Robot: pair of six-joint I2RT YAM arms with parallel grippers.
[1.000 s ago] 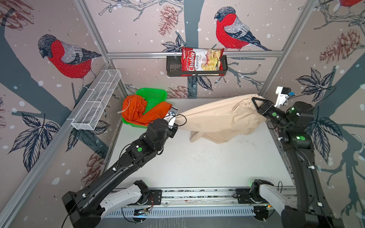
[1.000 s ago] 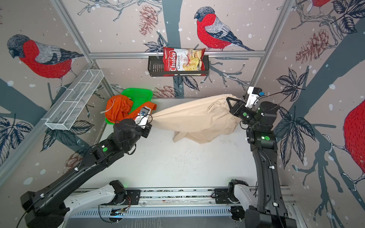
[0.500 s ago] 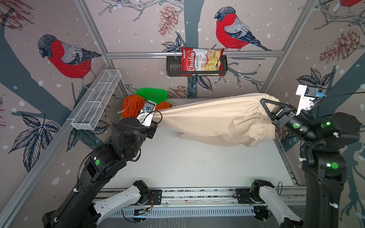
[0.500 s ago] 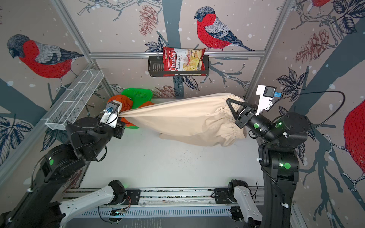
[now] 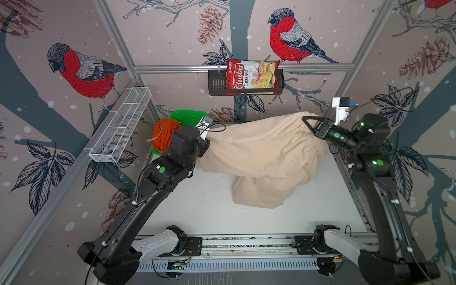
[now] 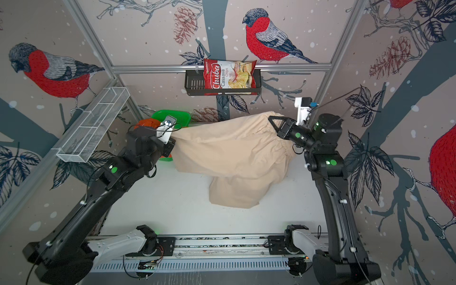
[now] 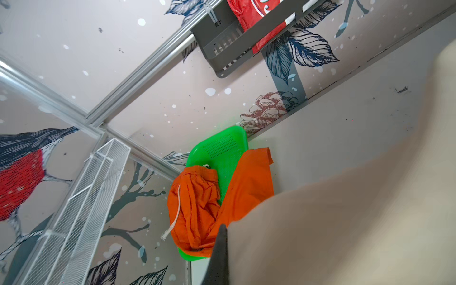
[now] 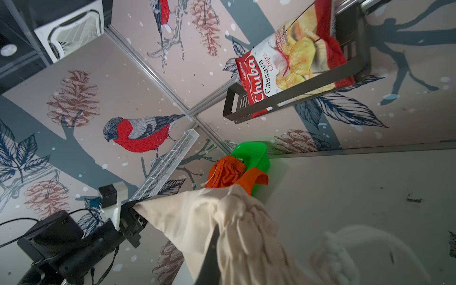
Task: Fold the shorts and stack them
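Above the white tabletop point(image 5: 197, 217), a pair of beige cloth shorts point(image 5: 261, 153) with a gathered elastic waist hangs stretched between two robot arms. One end starts just beside the green plastic mesh basket point(image 5: 190, 116) and the other ends well apart from it. The spread looks like preparation for laying the garment flat for a first fold. The bright orange shorts point(image 5: 162, 135) lie crumpled in and over the basket, untouched, apparently waiting their turn. The left gripper point(image 8: 134, 209), just beside the basket, is clamped on a corner of the beige cloth. The right gripper point(image 5: 305, 119), far from the basket, is closed tight on the bunched waistband.

In both top views the cloth sags between the pinches and one leg droops away from the basket to hang above the table, but the left arm's own wrist hides its pinch. The right wrist view shows that pinch plainly. The left wrist view shows the orange pair's white drawstring point(image 7: 174, 217) and one orange leg spilling over the basket's rim.
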